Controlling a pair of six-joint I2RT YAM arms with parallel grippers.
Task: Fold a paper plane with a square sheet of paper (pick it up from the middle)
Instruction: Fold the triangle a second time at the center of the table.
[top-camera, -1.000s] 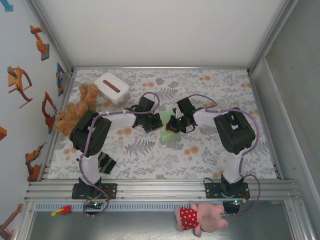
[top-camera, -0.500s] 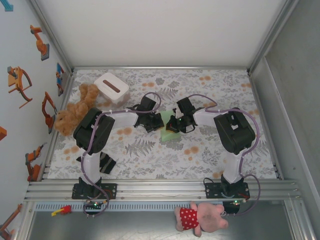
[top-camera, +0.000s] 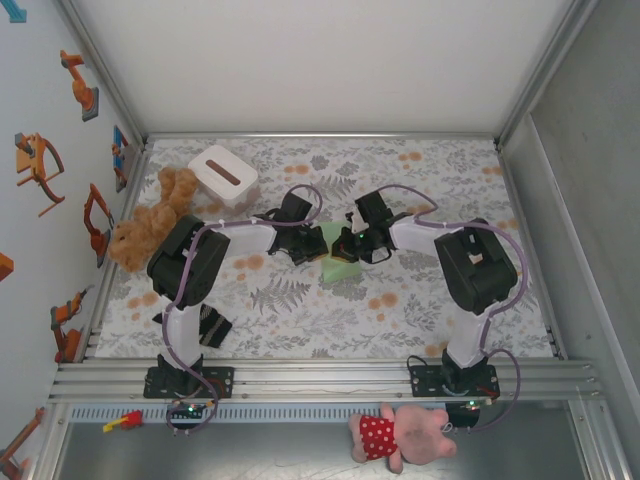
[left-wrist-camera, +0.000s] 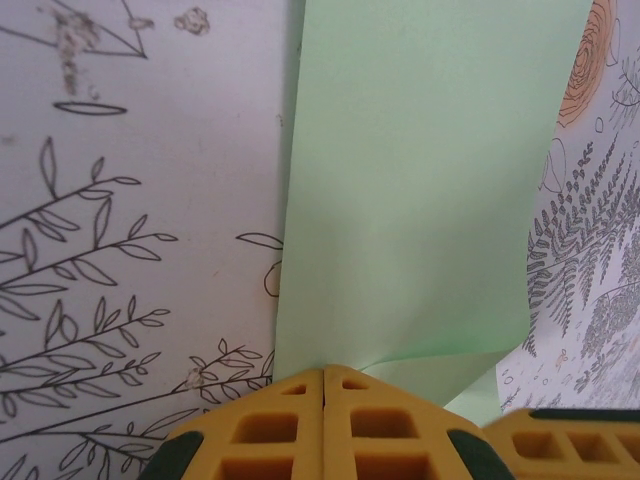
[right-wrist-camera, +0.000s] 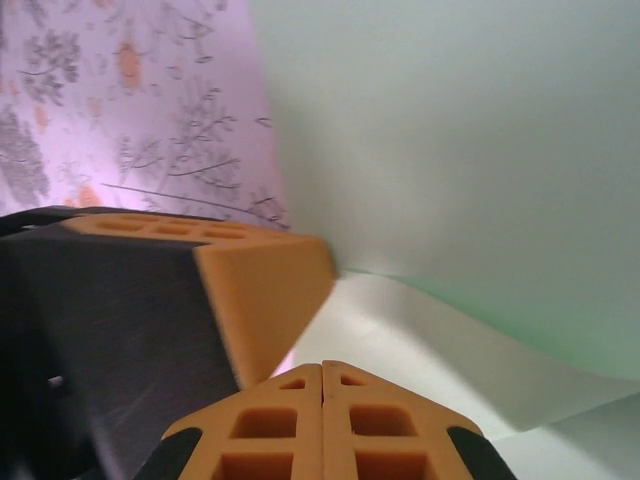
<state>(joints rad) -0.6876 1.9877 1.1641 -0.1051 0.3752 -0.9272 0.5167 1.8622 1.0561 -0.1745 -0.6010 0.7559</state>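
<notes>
The square sheet of paper lies mid-table. The left gripper sits at its left edge and the right gripper at its right, close together. The box stands back-left, with the plush bear just left of it. The cloth lies by the left base.

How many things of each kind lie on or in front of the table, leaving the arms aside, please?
Soft toys: 2 (brown bear, pink pig)
White box: 1
Green paper sheet: 1
Dark cloth: 1
Small red-and-yellow item: 1
Total: 6

The pale green sheet of paper lies partly folded, one flap raised, mid-table.
</notes>
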